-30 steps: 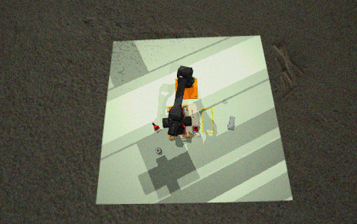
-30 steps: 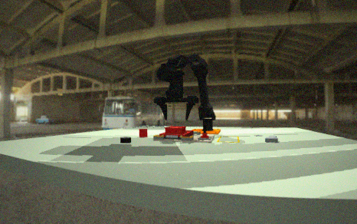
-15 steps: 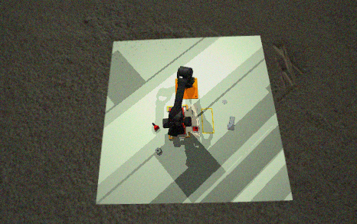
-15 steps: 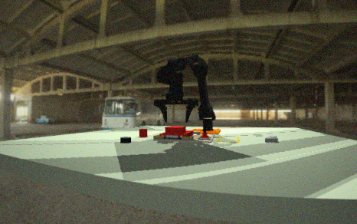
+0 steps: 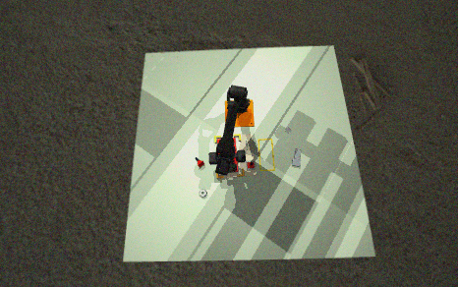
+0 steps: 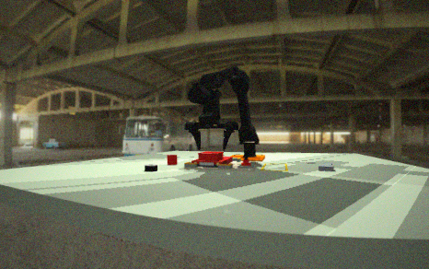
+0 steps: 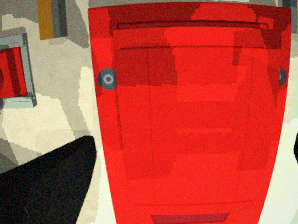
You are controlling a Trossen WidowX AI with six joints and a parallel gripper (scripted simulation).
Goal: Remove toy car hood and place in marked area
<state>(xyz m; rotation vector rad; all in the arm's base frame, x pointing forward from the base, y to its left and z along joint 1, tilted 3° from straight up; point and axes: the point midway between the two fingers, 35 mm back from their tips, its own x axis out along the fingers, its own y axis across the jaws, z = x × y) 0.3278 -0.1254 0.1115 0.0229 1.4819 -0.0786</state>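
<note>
Black puck point(image 6: 150, 168) and small red block point(image 6: 171, 159) on desk point(image 6: 285, 198), left of car. Pincer point(image 6: 211, 134) spread wide, empty, hanging above toy car point(image 6: 211, 158). Red hood point(image 7: 189, 116) on car, fills wrist view. Yellow-outlined marked area point(image 5: 265, 154) right of car. Grey piece point(image 5: 296, 157) beyond.
</note>
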